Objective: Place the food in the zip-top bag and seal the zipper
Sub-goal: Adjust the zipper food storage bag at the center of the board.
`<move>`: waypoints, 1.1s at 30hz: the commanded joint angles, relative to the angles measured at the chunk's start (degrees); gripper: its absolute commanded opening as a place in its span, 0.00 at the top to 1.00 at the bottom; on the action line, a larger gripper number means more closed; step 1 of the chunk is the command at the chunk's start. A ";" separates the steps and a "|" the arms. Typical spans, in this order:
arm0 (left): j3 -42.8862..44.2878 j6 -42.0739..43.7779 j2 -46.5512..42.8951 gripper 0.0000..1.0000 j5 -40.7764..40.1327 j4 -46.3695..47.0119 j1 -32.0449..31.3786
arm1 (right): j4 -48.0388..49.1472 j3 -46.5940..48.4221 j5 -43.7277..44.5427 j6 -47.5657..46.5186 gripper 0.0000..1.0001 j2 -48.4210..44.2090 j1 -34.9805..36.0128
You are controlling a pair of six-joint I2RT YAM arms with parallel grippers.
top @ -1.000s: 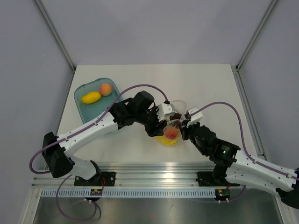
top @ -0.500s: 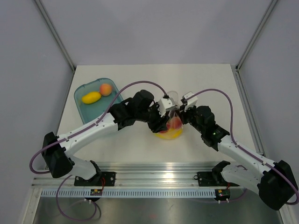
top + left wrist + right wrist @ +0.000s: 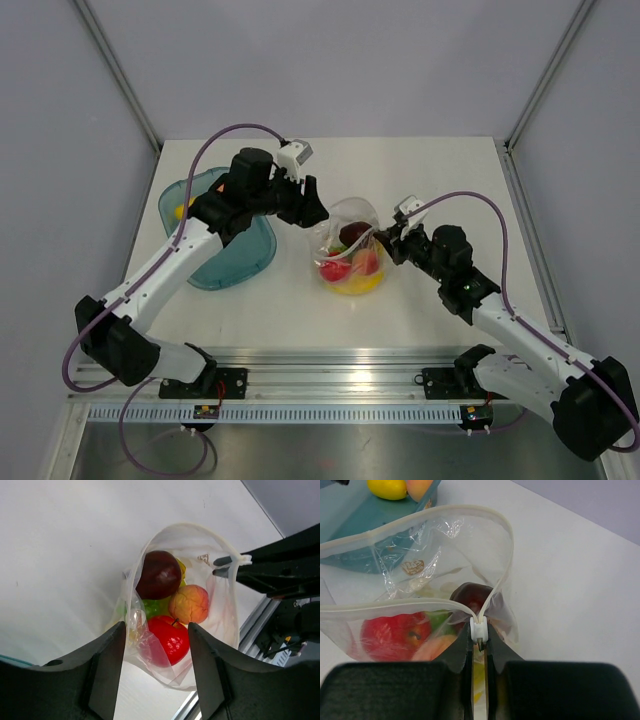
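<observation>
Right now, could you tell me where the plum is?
The plum lies inside the clear bag, central in the top view, right of the teal tray, beside the peach.

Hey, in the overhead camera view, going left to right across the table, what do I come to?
teal tray → left claw, open → zip-top bag with toy fruit inside → right claw, shut on the bag's mouth edge
</observation>
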 commanded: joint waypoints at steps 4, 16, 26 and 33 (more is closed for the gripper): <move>5.12 -4.01 1.49 0.38 -5.82 -3.32 -0.76 | 4.90 -0.08 -3.58 0.14 1.00 -2.00 -0.24; 2.40 -0.58 7.74 0.56 -9.78 -3.06 -0.67 | 4.54 -1.22 -2.52 -0.03 1.00 -3.15 -0.25; 2.92 -2.95 0.99 1.00 -12.94 -6.13 4.43 | 1.82 1.15 -2.52 -0.73 1.00 -2.71 -0.25; 2.22 -1.37 0.36 1.00 -13.84 -10.09 4.78 | 2.87 2.73 -4.02 -1.44 1.00 -2.27 -0.25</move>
